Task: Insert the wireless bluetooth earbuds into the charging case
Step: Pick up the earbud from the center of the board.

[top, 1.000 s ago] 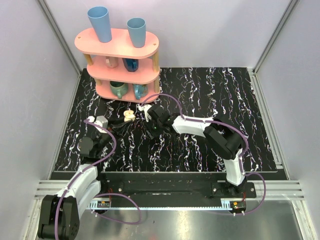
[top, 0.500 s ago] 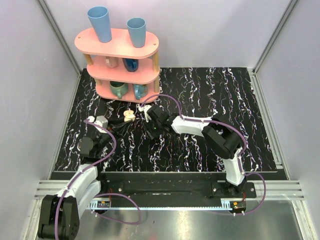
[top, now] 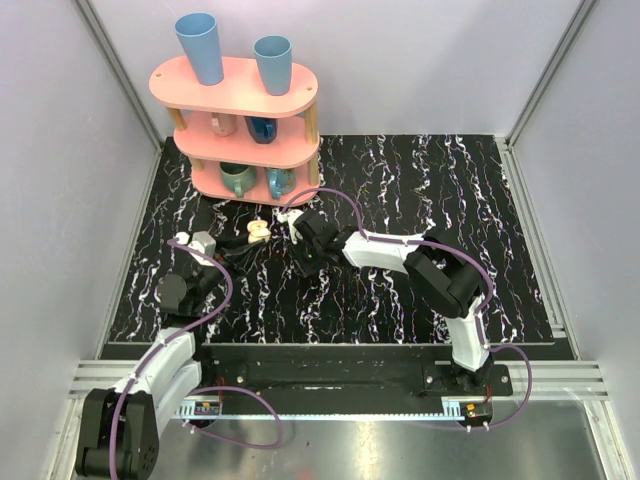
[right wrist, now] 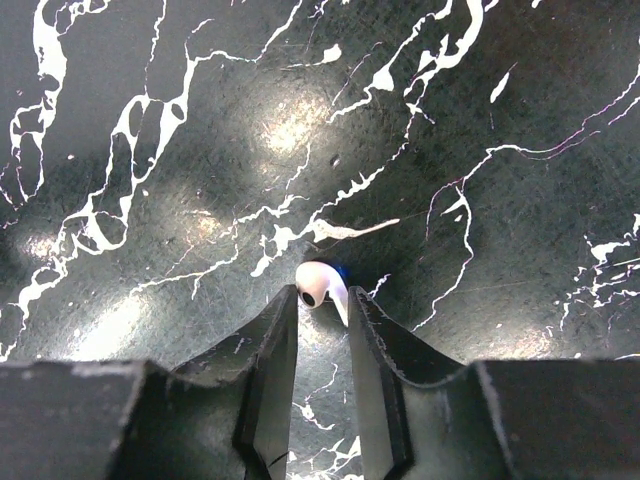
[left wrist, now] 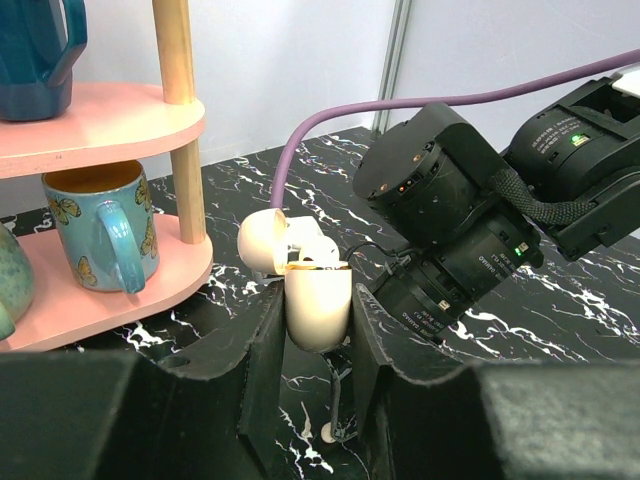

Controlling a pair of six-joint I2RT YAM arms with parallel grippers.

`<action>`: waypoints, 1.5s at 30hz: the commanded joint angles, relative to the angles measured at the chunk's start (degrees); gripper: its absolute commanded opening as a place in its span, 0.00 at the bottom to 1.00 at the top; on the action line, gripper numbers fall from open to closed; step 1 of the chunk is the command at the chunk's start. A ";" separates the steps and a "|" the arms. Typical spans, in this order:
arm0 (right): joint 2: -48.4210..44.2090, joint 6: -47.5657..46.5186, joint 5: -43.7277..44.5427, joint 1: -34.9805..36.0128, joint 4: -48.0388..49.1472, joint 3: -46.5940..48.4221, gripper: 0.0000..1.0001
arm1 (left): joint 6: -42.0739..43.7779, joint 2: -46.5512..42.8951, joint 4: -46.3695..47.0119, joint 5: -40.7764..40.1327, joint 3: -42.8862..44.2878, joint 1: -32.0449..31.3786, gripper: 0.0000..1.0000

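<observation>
The charging case [left wrist: 318,300] shows cream, its lid [left wrist: 262,240] hinged open to the left. My left gripper [left wrist: 318,292] is shut on its body and holds it upright above the table. From above, the case [top: 258,232] hangs in front of the pink shelf. One white earbud [right wrist: 320,284] lies on the black marble table, with its stem pointing down-right. My right gripper [right wrist: 324,294] has its fingertips against both sides of this earbud. In the top view the right gripper [top: 303,266] points down at the table, just right of the case. The other earbud cannot be made out.
A pink three-tier shelf [top: 235,90] stands at the back left, with two blue cups [top: 200,45] on top and mugs [left wrist: 100,225] on its lower tiers. The right arm's wrist [left wrist: 450,220] and purple cable [left wrist: 400,105] sit close behind the case. White walls border the table.
The right gripper's jaws have narrowed onto the earbud, and the arm has shifted slightly. The left gripper and the case have not moved.
</observation>
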 commanded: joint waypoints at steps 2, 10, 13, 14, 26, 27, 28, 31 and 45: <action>-0.05 -0.08 1.45 0.48 0.20 2.57 0.32 | -0.63 0.93 4.47 0.43 0.11 0.34 0.00; -0.23 -0.61 1.45 0.48 0.03 2.57 0.30 | -1.07 1.81 5.35 1.04 0.46 0.34 0.00; -0.23 -0.35 1.54 0.48 0.11 2.48 0.27 | -1.07 2.16 5.35 1.22 0.64 0.34 0.00; -0.49 -0.43 1.62 0.48 0.20 2.40 0.26 | -0.98 2.25 5.26 1.22 0.64 0.34 0.00; -1.99 -0.61 1.71 0.57 0.55 2.57 0.23 | -1.42 2.95 5.88 1.92 0.81 0.34 0.00; -1.99 -0.70 1.89 0.48 0.55 2.66 0.29 | -1.42 2.95 5.88 1.92 0.81 0.34 0.00; -1.81 -0.78 2.50 0.48 0.47 2.74 0.36 | -1.51 2.78 5.88 1.92 0.81 0.34 0.00; -1.64 -1.40 3.64 0.48 -0.06 3.27 0.41 | -1.60 2.86 5.79 2.01 0.81 0.34 0.00; 1.18 -1.66 3.12 0.48 -1.38 5.30 0.42 | -1.51 1.63 5.35 1.22 0.37 0.34 0.00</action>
